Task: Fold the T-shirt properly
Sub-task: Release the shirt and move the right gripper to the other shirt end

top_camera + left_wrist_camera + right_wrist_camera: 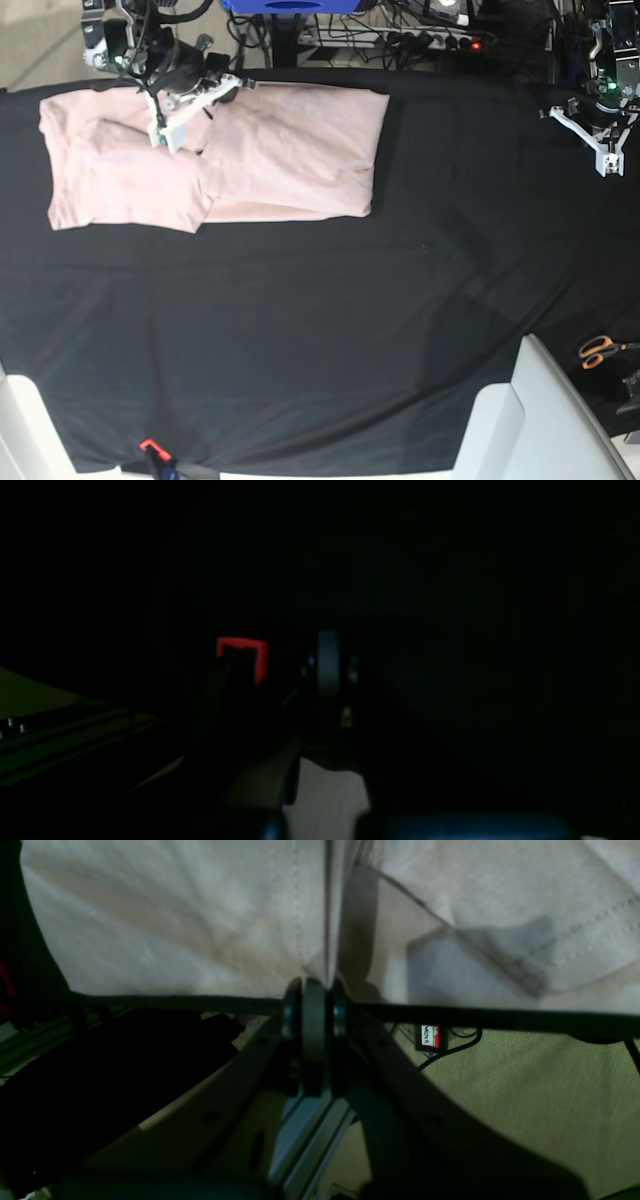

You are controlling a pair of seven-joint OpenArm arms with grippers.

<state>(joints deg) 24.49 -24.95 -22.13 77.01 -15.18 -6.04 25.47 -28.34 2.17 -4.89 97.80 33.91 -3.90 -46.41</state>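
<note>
T-shirt [250,150]: pale pink, lying partly folded at the far left of the black cloth [330,330], its far edge near the cloth's far edge; wide bare cloth lies to the right and near side. Right gripper [160,135]: arm reaches from the far left corner, angled down onto the shirt, jaws closed and pinching a fold of shirt fabric. Left gripper [606,160]: at the far right edge, well apart from the shirt, jaws closed, holding nothing. Scissors [598,350]: on the cloth, at its near right.
</note>
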